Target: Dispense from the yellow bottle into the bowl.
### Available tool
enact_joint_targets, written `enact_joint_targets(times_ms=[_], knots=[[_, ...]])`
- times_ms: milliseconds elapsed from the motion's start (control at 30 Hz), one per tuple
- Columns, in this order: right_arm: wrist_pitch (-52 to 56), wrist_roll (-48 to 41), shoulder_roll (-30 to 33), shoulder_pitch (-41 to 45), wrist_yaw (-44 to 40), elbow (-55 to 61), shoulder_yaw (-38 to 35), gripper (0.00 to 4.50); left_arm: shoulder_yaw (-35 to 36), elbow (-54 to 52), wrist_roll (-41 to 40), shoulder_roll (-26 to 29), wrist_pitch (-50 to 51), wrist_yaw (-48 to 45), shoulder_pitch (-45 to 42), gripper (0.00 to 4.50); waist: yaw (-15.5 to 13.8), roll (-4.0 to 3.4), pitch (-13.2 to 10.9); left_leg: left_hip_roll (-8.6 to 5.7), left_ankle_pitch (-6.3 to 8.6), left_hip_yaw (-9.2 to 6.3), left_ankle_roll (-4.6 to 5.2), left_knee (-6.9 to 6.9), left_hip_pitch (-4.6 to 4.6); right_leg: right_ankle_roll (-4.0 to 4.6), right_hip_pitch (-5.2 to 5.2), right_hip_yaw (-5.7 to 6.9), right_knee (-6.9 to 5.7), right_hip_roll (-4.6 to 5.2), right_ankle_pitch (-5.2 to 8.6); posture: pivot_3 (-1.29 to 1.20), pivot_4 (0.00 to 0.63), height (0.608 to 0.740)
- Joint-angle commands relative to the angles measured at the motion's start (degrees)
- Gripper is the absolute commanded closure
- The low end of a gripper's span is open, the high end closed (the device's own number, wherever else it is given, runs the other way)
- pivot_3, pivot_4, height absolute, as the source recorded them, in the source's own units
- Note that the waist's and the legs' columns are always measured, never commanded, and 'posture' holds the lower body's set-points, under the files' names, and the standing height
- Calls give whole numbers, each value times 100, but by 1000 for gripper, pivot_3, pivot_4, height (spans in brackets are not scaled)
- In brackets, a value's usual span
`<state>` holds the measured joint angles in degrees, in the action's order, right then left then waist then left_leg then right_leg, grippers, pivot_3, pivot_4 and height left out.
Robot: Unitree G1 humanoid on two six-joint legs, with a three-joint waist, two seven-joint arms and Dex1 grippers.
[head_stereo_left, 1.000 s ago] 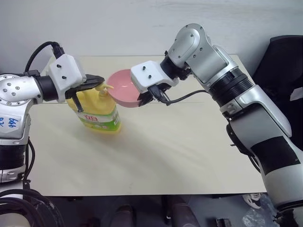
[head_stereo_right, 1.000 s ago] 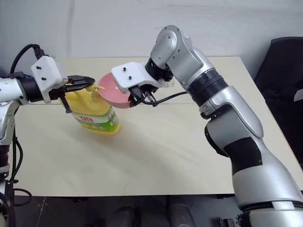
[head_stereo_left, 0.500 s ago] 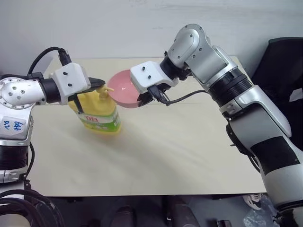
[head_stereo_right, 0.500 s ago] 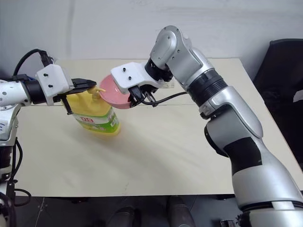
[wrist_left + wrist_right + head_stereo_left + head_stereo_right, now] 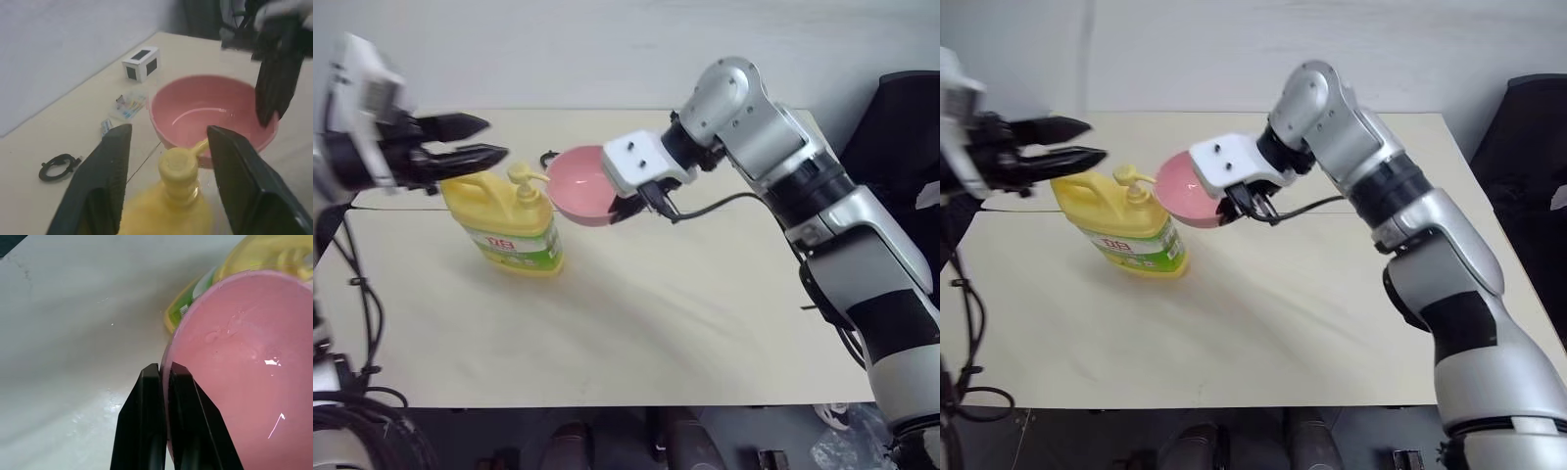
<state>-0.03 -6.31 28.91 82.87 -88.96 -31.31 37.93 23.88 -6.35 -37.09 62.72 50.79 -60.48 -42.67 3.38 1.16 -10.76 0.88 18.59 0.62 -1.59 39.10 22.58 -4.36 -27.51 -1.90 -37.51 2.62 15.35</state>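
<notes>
The yellow bottle stands upright on the table, its pump nozzle pointing at the bowl. The pink bowl hangs tilted just beside the nozzle, well above the table. My right gripper is shut on the bowl's rim, one finger inside and one outside. My left gripper hovers open above and to the left of the bottle's top, touching nothing. In the left wrist view its two fingers stand apart on either side of the pump head, with the bowl beyond.
A white box, some small packets and a coiled black cable lie on the table behind the bottle. A black chair stands at the right.
My left gripper has come up off the pump head, pulled back to the left and opened. My right gripper has carried the bowl slightly to the right. The bottle has stayed put.
</notes>
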Motion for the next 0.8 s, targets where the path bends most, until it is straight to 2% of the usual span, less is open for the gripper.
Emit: enact_joint_targets(times_ms=[33,67,200,300,400,467,533,667,800], knots=[[71,-82,307,-315,-354,669,-321,4500,914,-497,-711,414,687,-218,292,790,-16,1,0,1,0,-1,0,0,0,0,0,1,-1,0,0,0,150,740],[138,-77,424,-544,-343,883,-382,4500,1240,-642,-873,550,952,-308,520,502,-19,2,-1,0,0,-1,0,-1,1,0,1,3,5,-1,0,0,150,740],[204,45,851,-1626,-34,1734,-560,4500,2805,-1593,-1003,856,1756,-1115,2280,502,-19,3,-2,-1,3,7,6,-3,-9,0,8,5,7,-8,0,0,150,740],[602,37,1004,-2430,281,2385,-718,4500,3853,-2384,-882,629,1987,-1581,3662,502,-16,15,-9,-2,13,9,33,-1,-22,2,17,8,6,-12,2,0,150,740],[761,174,974,-3163,702,2785,-820,4500,4489,-2891,-818,327,1992,-1704,4582,502,-15,21,-12,-4,7,18,31,1,-52,14,27,7,0,-22,5,0,150,740],[759,326,874,-3515,989,2880,-822,4500,4695,-3135,-768,118,1844,-1757,5073,502,-16,23,-17,-6,4,14,27,-1,-82,21,52,4,-3,-25,6,0,150,740],[614,552,756,-3752,1297,2856,-794,4500,4779,-3322,-716,-55,1622,-1787,5469,502,-4,24,-18,-8,7,10,25,-17,-153,39,122,0,9,-31,17,0,150,740],[162,1005,516,-3988,1760,2570,-705,4500,4681,-3492,-726,-259,1221,-1662,5879,502,-4,31,-22,-3,12,1,18,-29,-197,52,165,-3,12,-33,25,0,150,740],[-27,1135,467,-4021,1755,2449,-740,3461,4499,-3449,-898,-267,1053,-1433,5885,482,-9,31,-21,0,13,-1,17,-54,-228,52,196,-1,29,-31,25,0,150,740]])
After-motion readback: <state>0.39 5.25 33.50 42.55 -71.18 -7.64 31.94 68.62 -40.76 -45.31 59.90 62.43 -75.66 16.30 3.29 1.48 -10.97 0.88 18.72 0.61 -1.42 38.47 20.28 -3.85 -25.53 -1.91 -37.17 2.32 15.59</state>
